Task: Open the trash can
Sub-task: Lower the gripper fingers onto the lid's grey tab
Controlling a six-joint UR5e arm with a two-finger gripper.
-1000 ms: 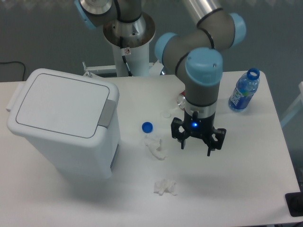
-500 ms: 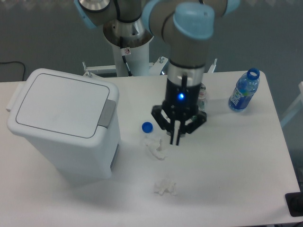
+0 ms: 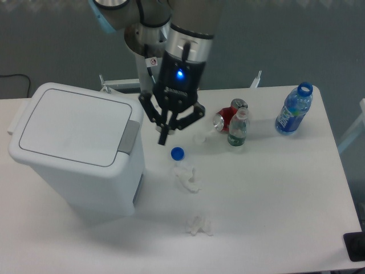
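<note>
The bin point(image 3: 77, 154) stands at the table's left end, its lid point(image 3: 74, 127) flat and shut, the grey tab point(image 3: 130, 137) on the edge facing the middle of the table. What it holds is hidden.

Over the last second I have swung my gripper point(image 3: 164, 137) from the middle of the table toward it; a second ago my fingers were spread, and now they are pressed together, holding nothing, hanging just right of the tab and not touching it. I judge this the approach to press or lift that tab; the opening itself is not begun.

Below my fingers lies a blue cap point(image 3: 177, 153), then two tissue wads point(image 3: 187, 178). Further right are a tipped red can point(image 3: 224, 120), a small bottle point(image 3: 238, 129) and, at the far edge, a capped blue bottle point(image 3: 293, 109) whose contents I cannot make out.
</note>
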